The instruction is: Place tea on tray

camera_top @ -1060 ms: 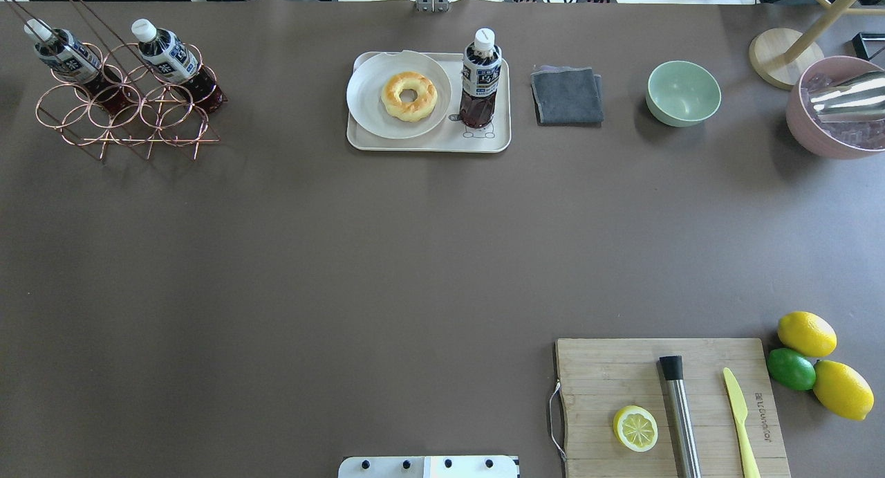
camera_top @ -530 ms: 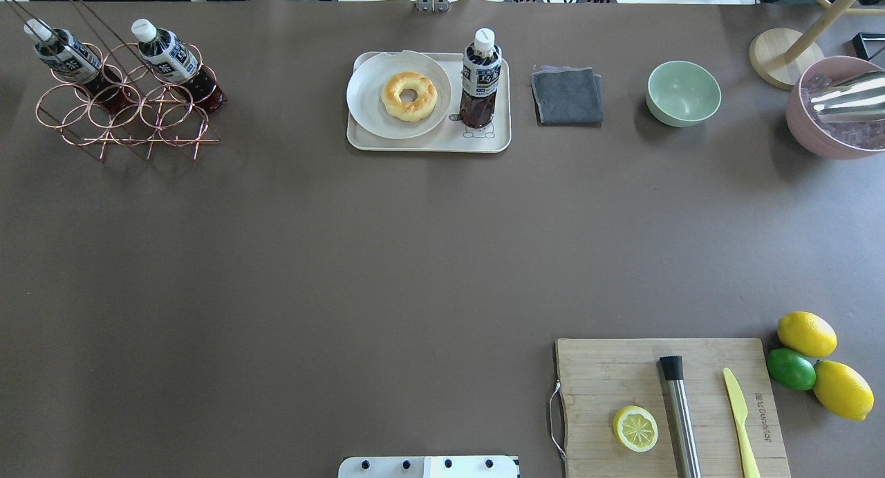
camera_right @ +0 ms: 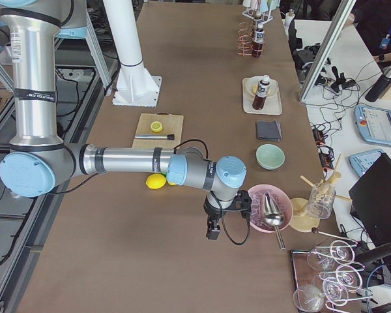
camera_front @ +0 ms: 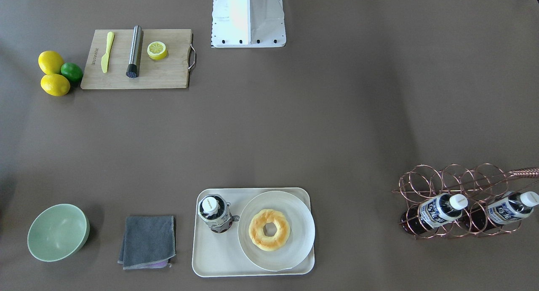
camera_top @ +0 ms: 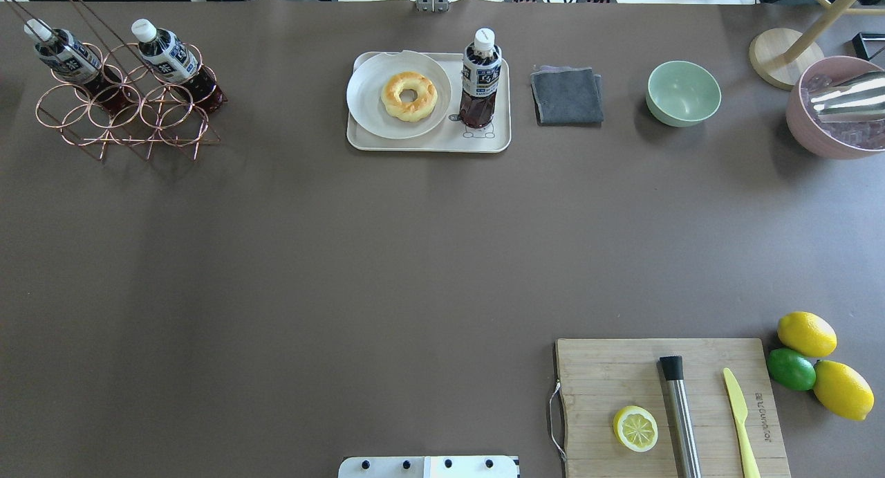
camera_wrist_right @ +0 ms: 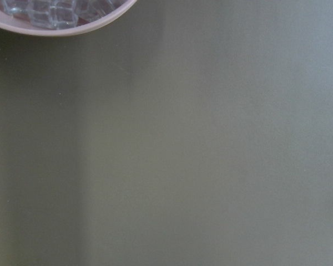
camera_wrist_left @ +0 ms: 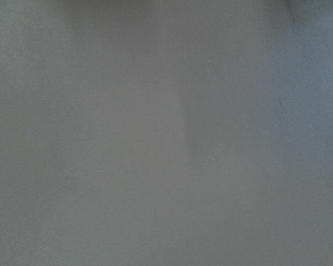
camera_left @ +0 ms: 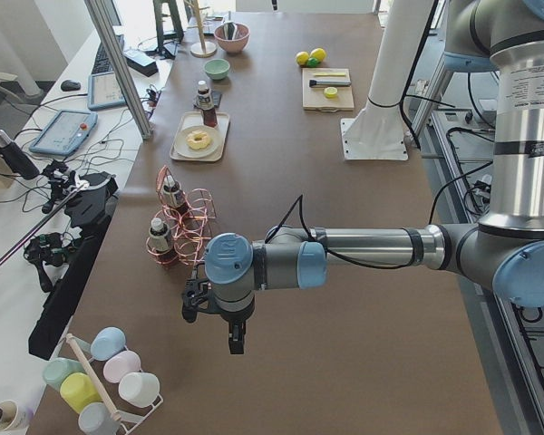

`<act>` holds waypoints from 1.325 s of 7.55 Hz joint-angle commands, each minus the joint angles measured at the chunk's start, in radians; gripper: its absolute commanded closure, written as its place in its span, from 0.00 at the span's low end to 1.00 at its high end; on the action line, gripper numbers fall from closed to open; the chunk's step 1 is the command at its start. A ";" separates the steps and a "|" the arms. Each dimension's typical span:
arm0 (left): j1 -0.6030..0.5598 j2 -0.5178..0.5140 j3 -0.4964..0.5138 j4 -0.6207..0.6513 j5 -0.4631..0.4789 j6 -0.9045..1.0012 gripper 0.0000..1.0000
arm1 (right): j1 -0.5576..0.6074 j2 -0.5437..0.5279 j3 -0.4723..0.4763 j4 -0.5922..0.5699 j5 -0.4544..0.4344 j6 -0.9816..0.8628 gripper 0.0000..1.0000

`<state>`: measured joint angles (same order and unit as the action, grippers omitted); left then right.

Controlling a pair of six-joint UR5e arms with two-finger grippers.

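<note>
A tea bottle (camera_top: 481, 77) stands upright on the cream-white tray (camera_top: 429, 144), at its right end beside the round plate; it also shows in the front view (camera_front: 214, 212) on the tray (camera_front: 214, 257). Neither gripper touches it. My left gripper (camera_left: 234, 343) shows only in the exterior left view, far from the tray, past the wire rack; I cannot tell if it is open. My right gripper (camera_right: 212, 232) shows in the exterior right view, beside the pink bowl; I cannot tell its state.
A plate with a doughnut (camera_top: 408, 96) fills the tray's left part. A copper wire rack (camera_top: 124, 111) holds two more tea bottles. A grey cloth (camera_top: 567, 95), green bowl (camera_top: 683, 92), pink bowl of ice (camera_top: 833, 108), cutting board (camera_top: 667, 405) and lemons (camera_top: 823, 367) stand on the table.
</note>
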<state>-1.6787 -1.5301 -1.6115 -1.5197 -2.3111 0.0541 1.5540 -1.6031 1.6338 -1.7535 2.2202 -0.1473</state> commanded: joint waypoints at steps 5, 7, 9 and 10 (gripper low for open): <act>0.001 0.007 -0.005 0.033 0.016 0.004 0.01 | -0.002 0.003 0.006 0.000 0.022 -0.001 0.00; 0.001 0.007 -0.005 0.033 0.018 0.004 0.01 | -0.002 0.003 0.006 0.000 0.026 -0.002 0.00; 0.001 0.013 -0.005 0.033 0.016 0.004 0.01 | -0.003 0.005 0.009 0.002 0.026 -0.002 0.00; -0.001 0.013 -0.007 0.033 0.016 0.003 0.01 | -0.005 0.005 0.011 0.002 0.027 -0.002 0.00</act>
<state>-1.6782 -1.5188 -1.6163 -1.4865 -2.2940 0.0582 1.5513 -1.5988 1.6422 -1.7521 2.2460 -0.1488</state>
